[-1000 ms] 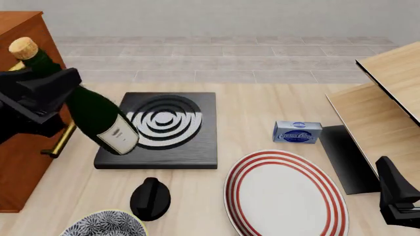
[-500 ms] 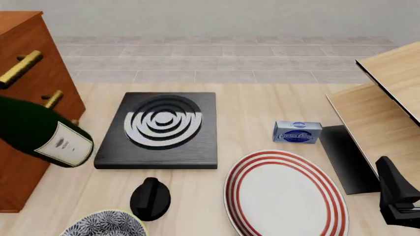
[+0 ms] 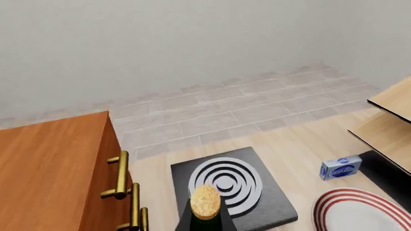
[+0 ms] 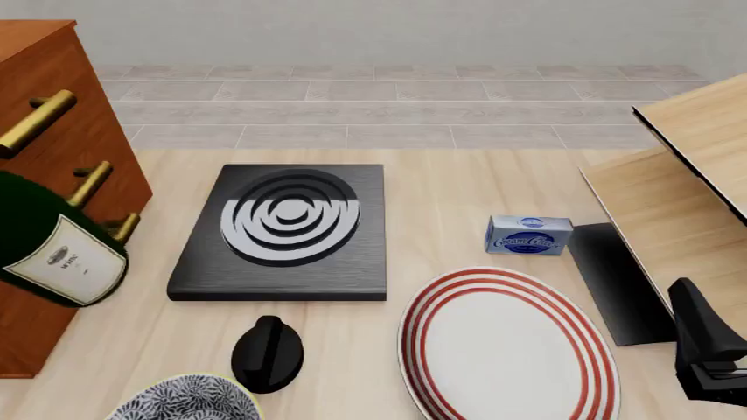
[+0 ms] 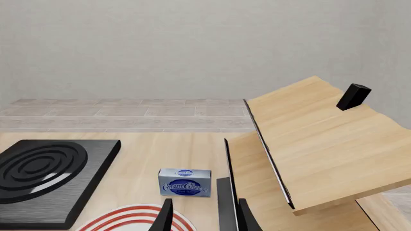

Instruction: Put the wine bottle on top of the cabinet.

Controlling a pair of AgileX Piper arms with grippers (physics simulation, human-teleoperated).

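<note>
Gripper on the left arm has its fingers around the wine bottle's neck in the left wrist view, and the bottle hangs tilted off the tabletop against the cabinet (image 4: 47, 105) front. It looks mid-lift; next it needs raising above the cabinet top and standing upright. Its white label's writing is too small to read.

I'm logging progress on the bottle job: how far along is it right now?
Done: the wine bottle is off the table, raised in front of the cabinet at the front view's left edge. In hand: the left wrist view looks down on its cap, so the left arm seemingly carries it, with the gripper's fingers around its neck. Left: setting it on the cabinet top, which looks bare. The right gripper idles, open.
</note>
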